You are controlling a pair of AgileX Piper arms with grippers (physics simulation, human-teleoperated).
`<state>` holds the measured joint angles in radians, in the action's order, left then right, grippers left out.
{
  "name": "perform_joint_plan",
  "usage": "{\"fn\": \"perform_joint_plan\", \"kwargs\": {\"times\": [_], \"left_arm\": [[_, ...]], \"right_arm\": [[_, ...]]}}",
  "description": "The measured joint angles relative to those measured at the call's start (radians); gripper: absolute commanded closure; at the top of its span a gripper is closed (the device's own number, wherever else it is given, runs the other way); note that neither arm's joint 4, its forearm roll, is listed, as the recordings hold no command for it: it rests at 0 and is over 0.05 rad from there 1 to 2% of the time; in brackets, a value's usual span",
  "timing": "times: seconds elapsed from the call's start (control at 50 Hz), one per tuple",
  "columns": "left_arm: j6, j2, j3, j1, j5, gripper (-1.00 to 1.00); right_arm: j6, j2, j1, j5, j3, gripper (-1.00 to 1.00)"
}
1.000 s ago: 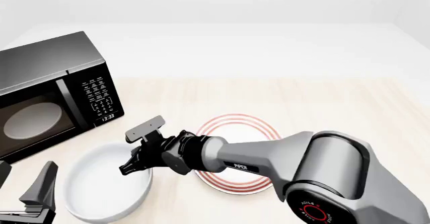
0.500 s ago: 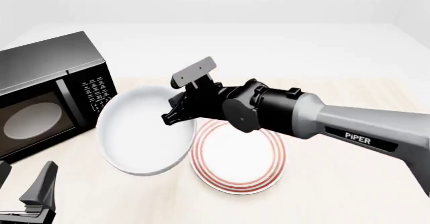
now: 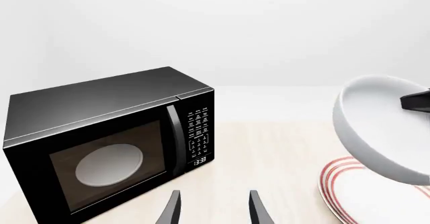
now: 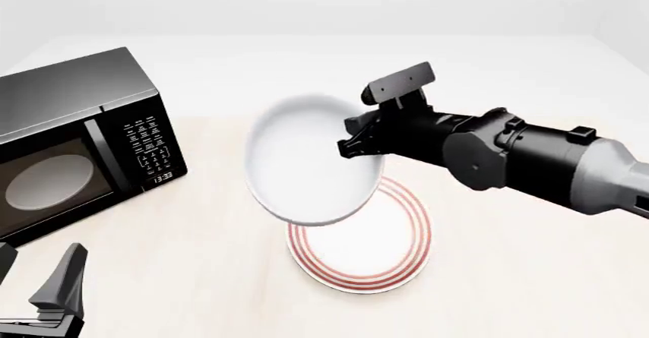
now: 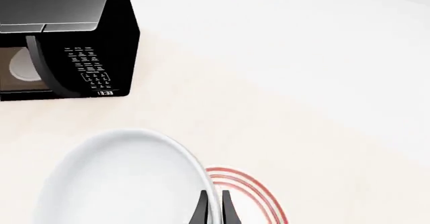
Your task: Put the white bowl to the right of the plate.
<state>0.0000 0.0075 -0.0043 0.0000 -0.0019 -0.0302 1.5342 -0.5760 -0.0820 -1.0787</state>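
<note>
On the pale wooden table [image 4: 203, 224], the right gripper [image 4: 357, 142] pinched the rim of the white bowl [image 4: 309, 159], tilted in the air over the plate's [image 4: 360, 251] ten-o'clock edge, with the microwave [image 4: 76, 144] at nine o'clock and the left gripper [image 3: 213, 209] spread empty nearby.

A simulated kitchen-like tabletop: a black microwave [image 4: 81, 144] at 9 o'clock on a pale wooden table [image 4: 507, 277], blank white surroundings.
</note>
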Motion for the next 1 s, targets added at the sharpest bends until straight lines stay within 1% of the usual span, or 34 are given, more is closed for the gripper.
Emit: {"fn": "perform_joint_plan", "kwargs": {"times": [0.22,0.5,1.0], "left_arm": [[0.000,0.000,0.000,0.000,0.000,-1.00],[0.000,0.000,0.000,0.000,0.000,-1.00],[0.000,0.000,0.000,0.000,0.000,-1.00]], "right_arm": [[-0.002,-0.111,0.123,0.014,0.110,1.00],[-0.019,-0.226,0.279,0.042,0.247,1.00],[-0.072,-0.311,0.512,0.153,0.472,1.00]]}}
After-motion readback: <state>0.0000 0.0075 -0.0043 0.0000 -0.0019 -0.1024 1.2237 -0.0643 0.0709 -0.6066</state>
